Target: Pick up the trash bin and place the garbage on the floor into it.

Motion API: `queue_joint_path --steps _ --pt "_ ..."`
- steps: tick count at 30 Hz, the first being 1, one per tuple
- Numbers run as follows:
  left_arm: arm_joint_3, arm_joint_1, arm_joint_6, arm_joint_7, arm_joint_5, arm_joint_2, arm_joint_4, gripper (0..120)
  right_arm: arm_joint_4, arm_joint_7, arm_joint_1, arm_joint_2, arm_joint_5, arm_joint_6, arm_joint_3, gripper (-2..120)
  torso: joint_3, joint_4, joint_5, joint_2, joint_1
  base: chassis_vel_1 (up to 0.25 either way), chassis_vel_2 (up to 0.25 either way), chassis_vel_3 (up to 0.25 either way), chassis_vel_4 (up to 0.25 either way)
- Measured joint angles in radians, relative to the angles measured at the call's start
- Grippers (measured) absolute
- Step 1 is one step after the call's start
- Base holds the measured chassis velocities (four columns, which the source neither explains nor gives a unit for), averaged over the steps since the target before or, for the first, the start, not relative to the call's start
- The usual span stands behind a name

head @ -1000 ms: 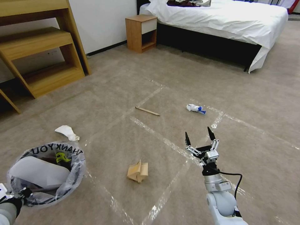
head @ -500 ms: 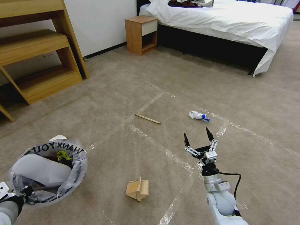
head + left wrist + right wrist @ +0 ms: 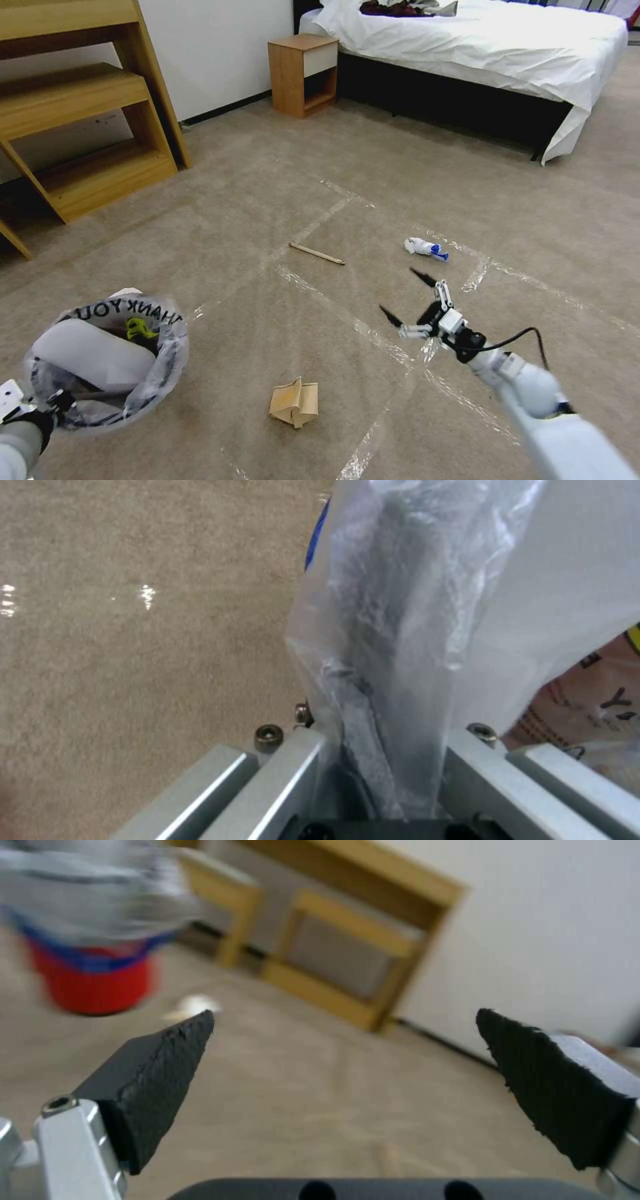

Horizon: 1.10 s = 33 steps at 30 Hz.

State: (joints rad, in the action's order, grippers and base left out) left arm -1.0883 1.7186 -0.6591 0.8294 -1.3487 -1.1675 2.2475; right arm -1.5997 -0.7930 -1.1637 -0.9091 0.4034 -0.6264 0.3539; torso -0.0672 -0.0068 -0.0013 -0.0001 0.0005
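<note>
Right, here is what I read off my screens.
Left end effector (image 3: 57, 405): low at my left in the head view, clamped on the near rim of the bin; the left wrist view shows the bag (image 3: 400, 645) and rim pinched between its metal fingers (image 3: 293, 775).
Bin (image 3: 110, 363): I hold it off the floor (image 3: 267, 200); in the right wrist view its red body with a blue band (image 3: 97, 980) hangs clear of the carpet. The clear bag lining it reads "THANK YOU", with a yellow mark inside and a large pale piece (image 3: 87, 353) lying in it.
Right end effector (image 3: 407, 298): out ahead on my right, above the floor, turned on its side and pointing left. Its two black fingertips (image 3: 160, 1060) stand wide apart with nothing between them.
Cardboard scrap (image 3: 293, 402): on the floor between the bin and my right arm, near me.
Stick (image 3: 317, 253): flat on the floor farther out, just beside a tape line (image 3: 347, 320).
White-blue wad (image 3: 425, 248): on the floor beyond the right end effector, apart from it.
White paper (image 3: 125, 293): a bit of it peeks over the far rim of the bin; I see it on the floor in the right wrist view (image 3: 193, 1005).
Room: wooden shelves (image 3: 87, 127) at far left, a nightstand (image 3: 303, 73) and a bed (image 3: 480, 47) at the back.
</note>
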Motion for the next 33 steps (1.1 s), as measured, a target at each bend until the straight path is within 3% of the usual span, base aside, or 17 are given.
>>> queue_joint_path --steps 6,16,27,33 --pt "0.008 0.006 0.0 0.001 0.001 0.001 0.009 0 0.009 -0.035 0.051 0.032 0.009 0.007 -0.158 100 0.0 0.0009 0.0002 0.0 0.0 0.0 0.0 0.0 0.0" --pt "0.035 0.011 -0.002 0.002 0.018 -0.021 0.017 0 0.129 -0.056 0.208 0.005 -0.011 0.011 -0.392 100 0.0 0.0007 -0.0002 0.0 0.0 0.0 0.0 0.0 0.0" --pt "0.03 0.012 0.003 0.001 0.037 -0.022 -0.009 0 0.315 0.045 0.34 -0.125 0.044 0.053 -0.604 100 0.0 0.0006 -0.0003 0.0 0.0 0.0 0.0 0.0 0.0" --pt "0.037 0.016 0.004 -0.002 0.049 -0.026 -0.015 0 0.382 0.024 0.388 -0.177 0.065 0.077 -0.676 100 0.0 0.0005 -0.0004 0.0 0.0 0.0 0.0 0.0 0.0"
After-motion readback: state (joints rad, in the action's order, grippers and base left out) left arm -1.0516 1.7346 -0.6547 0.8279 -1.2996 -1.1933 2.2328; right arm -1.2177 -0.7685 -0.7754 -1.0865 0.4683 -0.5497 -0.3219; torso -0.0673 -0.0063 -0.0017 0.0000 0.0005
